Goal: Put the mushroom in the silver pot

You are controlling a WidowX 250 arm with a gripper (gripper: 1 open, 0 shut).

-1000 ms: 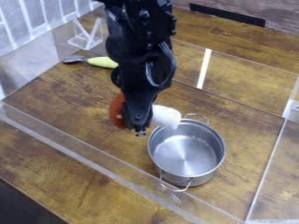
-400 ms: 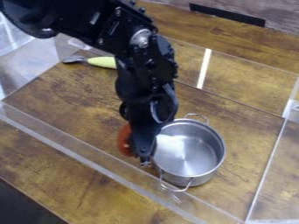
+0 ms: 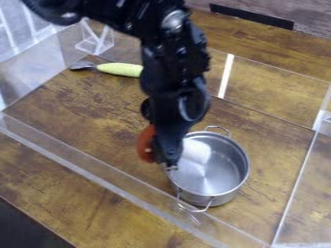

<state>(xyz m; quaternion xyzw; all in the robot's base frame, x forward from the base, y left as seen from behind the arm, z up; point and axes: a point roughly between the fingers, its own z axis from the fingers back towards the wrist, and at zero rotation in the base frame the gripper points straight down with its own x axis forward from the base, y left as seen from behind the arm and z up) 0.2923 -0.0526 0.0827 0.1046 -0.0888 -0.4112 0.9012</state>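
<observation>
Now the mushroom [image 3: 147, 144] sits pinched in the closed fingers of the gripper [image 3: 161, 155], its red cap showing just left of them. Right beside the fingertips lies the pot [image 3: 211, 170] rim, on the table [image 3: 77, 116]. Far behind them rests a metal utensil with a yellow-green handle [image 3: 119, 69].

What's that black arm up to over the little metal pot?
A black robot arm is carrying a small toy mushroom with a reddish-brown cap in its gripper, which is shut on it. It holds the mushroom at the left rim of the shiny round silver pot, which looks empty so far. A metal utensil with a yellow-green handle lies farther back on the wooden table, untouched.
</observation>
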